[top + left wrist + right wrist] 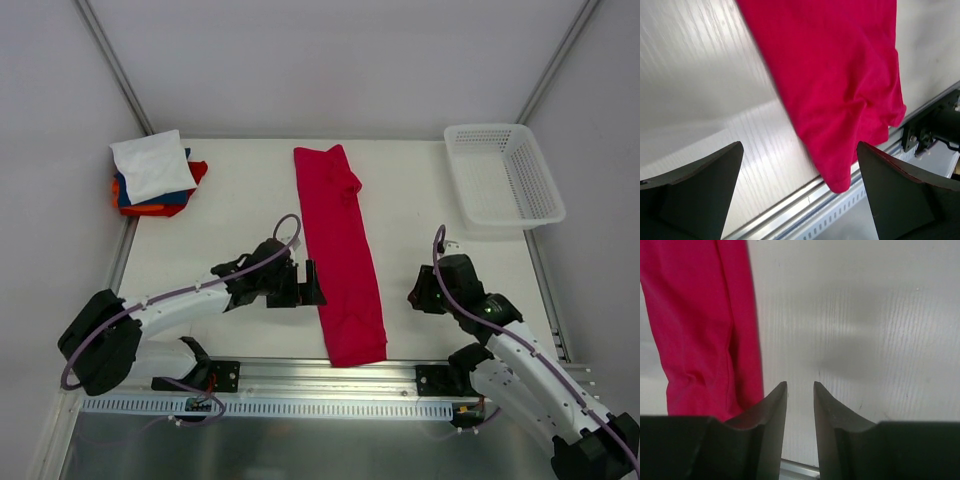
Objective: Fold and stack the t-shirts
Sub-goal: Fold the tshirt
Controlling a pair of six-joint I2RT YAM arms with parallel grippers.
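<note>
Here, the left gripper (799, 150) stands spread wide and empty, low over the table (230, 210), just beside the left edge of the crimson t-shirt (340, 260). The right gripper (799, 386) has its 2 fingers close together with a narrow gap between them. It holds nothing and sits right of the shirt, apart from it. The shirt lies folded into 1 long strip down the table's middle. The stack of folded t-shirts (152, 168), white on top, sits at the far left corner, and the mesh basket (503, 175) at the far right.

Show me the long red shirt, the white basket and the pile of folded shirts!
long red shirt (340, 255): top view, middle of the strip.
white basket (505, 180): top view, mesh floor.
pile of folded shirts (152, 165): top view, white shirt on top.
</note>
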